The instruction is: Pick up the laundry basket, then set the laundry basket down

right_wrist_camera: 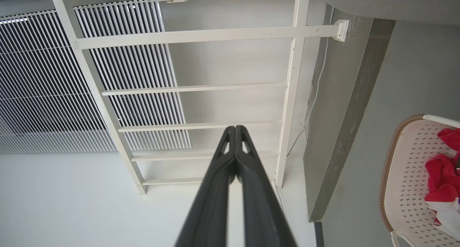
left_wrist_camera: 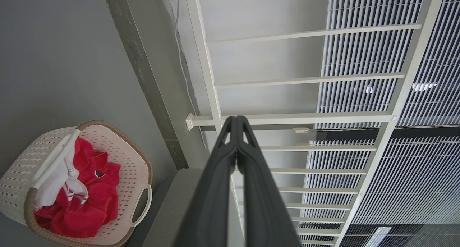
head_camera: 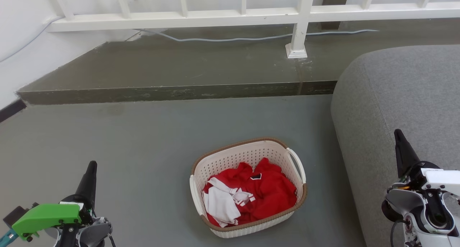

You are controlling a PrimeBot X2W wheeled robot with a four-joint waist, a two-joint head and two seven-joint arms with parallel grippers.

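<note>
Laundry basket [head_camera: 248, 152]: lower centre; probably stiff, light.
Hold: white side handles [head_camera: 298, 164].
Left gripper [head_camera: 92, 164]: closed, empty.
Right gripper [head_camera: 397, 132]: closed, empty.

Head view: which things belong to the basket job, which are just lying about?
Job: cream-white perforated plastic laundry basket with brown rim; left gripper; right gripper.
Lying about: red and white clothes inside it; grey fabric sofa; white railing; pale cable.
</note>
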